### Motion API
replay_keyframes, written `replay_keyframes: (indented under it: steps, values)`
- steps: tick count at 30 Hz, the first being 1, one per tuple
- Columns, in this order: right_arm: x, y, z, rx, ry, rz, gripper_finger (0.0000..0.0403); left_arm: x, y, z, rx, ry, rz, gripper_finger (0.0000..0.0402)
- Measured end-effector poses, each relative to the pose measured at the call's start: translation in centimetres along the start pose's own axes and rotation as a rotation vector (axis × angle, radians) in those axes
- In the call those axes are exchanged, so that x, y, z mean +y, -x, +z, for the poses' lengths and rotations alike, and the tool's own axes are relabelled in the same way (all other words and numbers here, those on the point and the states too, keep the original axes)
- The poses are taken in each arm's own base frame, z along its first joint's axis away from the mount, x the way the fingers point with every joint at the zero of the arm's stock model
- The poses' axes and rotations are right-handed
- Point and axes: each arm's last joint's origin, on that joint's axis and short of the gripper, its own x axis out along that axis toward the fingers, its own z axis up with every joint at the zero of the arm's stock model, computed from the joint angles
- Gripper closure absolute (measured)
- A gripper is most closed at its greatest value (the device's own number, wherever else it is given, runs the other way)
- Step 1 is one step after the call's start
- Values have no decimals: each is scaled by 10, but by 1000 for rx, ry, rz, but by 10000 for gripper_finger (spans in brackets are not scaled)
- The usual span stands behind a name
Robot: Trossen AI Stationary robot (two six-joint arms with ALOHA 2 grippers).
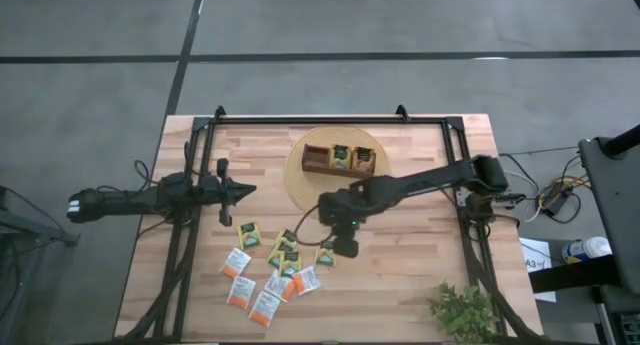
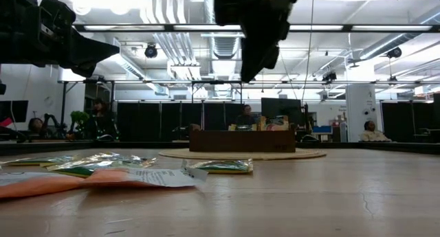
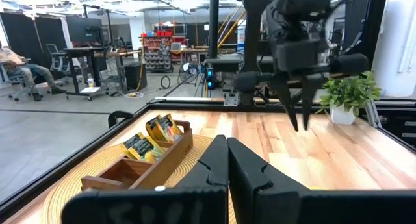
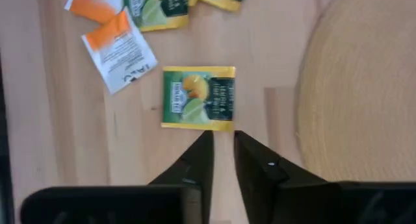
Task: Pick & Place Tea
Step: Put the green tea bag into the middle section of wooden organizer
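From above, the right gripper [image 1: 344, 247] hangs over the wooden table [image 1: 420, 255], just beside a yellow-green tea packet [image 1: 325, 255] at the edge of the scattered tea packets [image 1: 272, 275], which lie spread on the near-left part of the table, white-and-orange ones mixed with yellow-green ones. Farther back sits the wooden tray [image 1: 338, 161] on a round woven mat [image 1: 300, 180], with a few yellow-green packets already standing in its compartments. The left gripper [image 1: 240, 192] waits over the left side of the table, well clear of the pile, and a small plant [image 1: 462, 310] stands at the near-right corner. Down at table height, the right gripper [image 2: 256, 62] hovers in the air, nothing in it, while the loose packets [image 2: 117, 172] lie flat in the foreground and the tray [image 2: 242, 140] sits behind them on its mat. On the left wrist camera, the left arm's fingers [image 3: 214, 169] are pressed tight together, holding nothing; ahead are the tray [image 3: 140, 169] with its upright packets and the right arm's gripper [image 3: 300, 117] pointing down. On the right wrist camera, the right fingers [image 4: 201, 159] stand slightly apart, a narrow gap between them, poised right over the edge of one yellow-green packet [image 4: 198, 98] lying flat on the wood, beside the mat [image 4: 364, 87]; whether they touch it I cannot tell.
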Motion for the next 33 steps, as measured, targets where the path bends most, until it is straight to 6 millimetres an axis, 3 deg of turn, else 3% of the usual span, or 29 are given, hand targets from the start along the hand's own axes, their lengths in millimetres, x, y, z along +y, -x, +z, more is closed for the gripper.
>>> replay_keyframes:
  steps: [11, 24, 33]
  values:
    - [21, -30, 29, 15, -16, -59, 251, 0, 0, 0, -1, 0, 0, 402]
    - [29, -64, 30, 176, 59, -107, 202, 0, 0, 0, -1, 0, 0, 402]
    - [22, -94, 31, 233, 110, -126, 200, 0, 0, 0, 0, 0, 0, 402]
